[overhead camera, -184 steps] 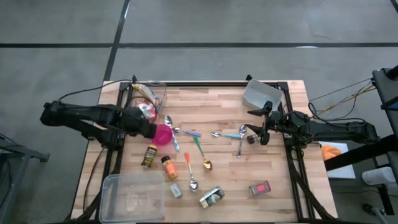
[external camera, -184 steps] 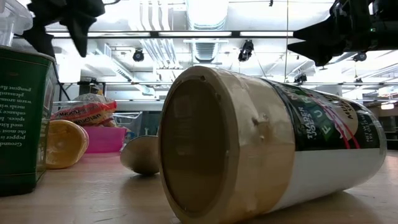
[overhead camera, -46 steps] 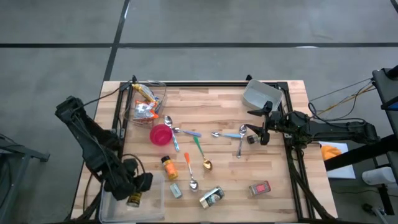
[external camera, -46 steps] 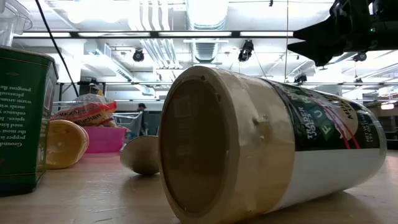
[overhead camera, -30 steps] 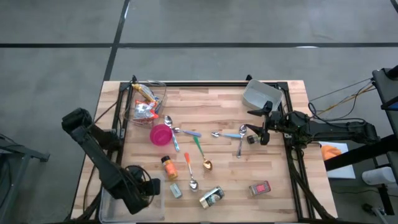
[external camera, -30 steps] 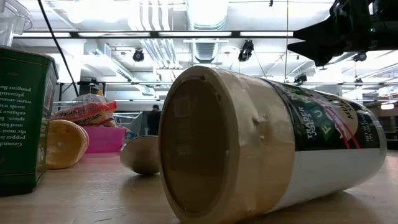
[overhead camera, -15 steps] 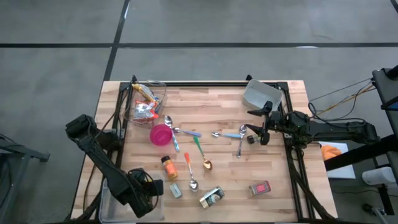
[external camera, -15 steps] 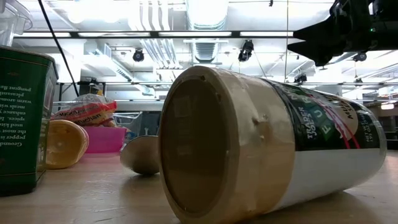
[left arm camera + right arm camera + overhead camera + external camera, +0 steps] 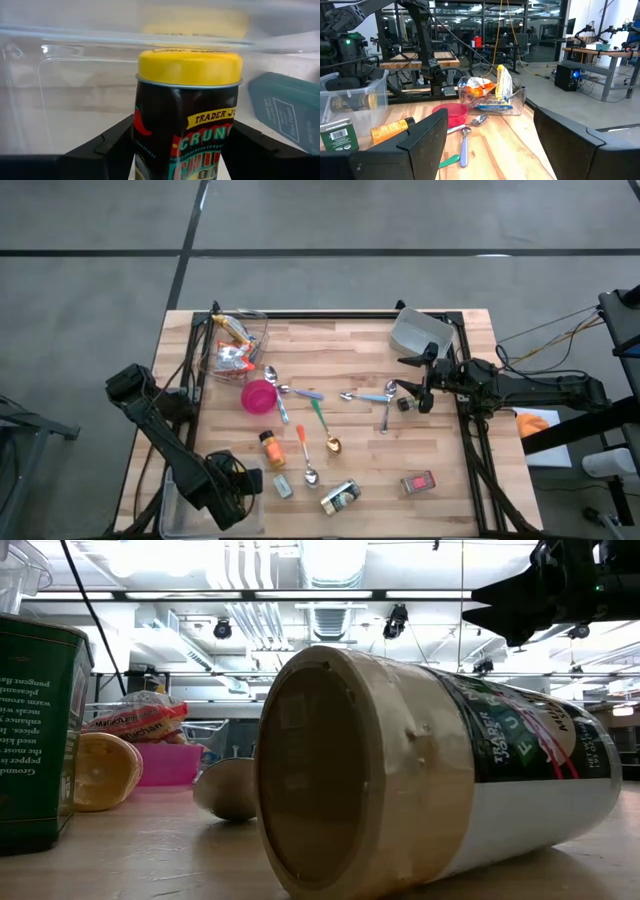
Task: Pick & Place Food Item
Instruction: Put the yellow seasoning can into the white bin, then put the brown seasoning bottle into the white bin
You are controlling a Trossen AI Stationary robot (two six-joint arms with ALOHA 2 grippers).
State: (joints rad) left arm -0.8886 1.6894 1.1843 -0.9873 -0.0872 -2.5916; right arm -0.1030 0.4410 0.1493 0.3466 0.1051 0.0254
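Observation:
A black chili-crunch jar (image 9: 187, 110) with a yellow lid sits between the fingers of my left gripper (image 9: 182, 127), inside the clear plastic container (image 9: 185, 475) at the table's near left corner. From above, my left gripper (image 9: 228, 492) reaches down into that container and hides the jar. My right gripper (image 9: 415, 385) waits open at the table's right edge, pointing level over the table, with nothing between its fingers (image 9: 427, 145). My left gripper has the jar's dark body (image 9: 142, 135) between its two fingers, one on each side, just behind the yellow lid. The fingers come from above and lie across the jar. The jar is inside the container; whether it rests on the floor does not show.
Loose on the table are several spoons (image 9: 385, 405), a pink bowl (image 9: 259, 395), an orange bottle (image 9: 272, 450), a teal tin (image 9: 283, 487), a lying seasoning jar (image 9: 340, 498) and a red packet (image 9: 417, 482). A clear bin of snack packs (image 9: 235, 345) stands far left.
My left gripper has moved across the table and down into the clear container with the jar between its fingers, then come to rest.

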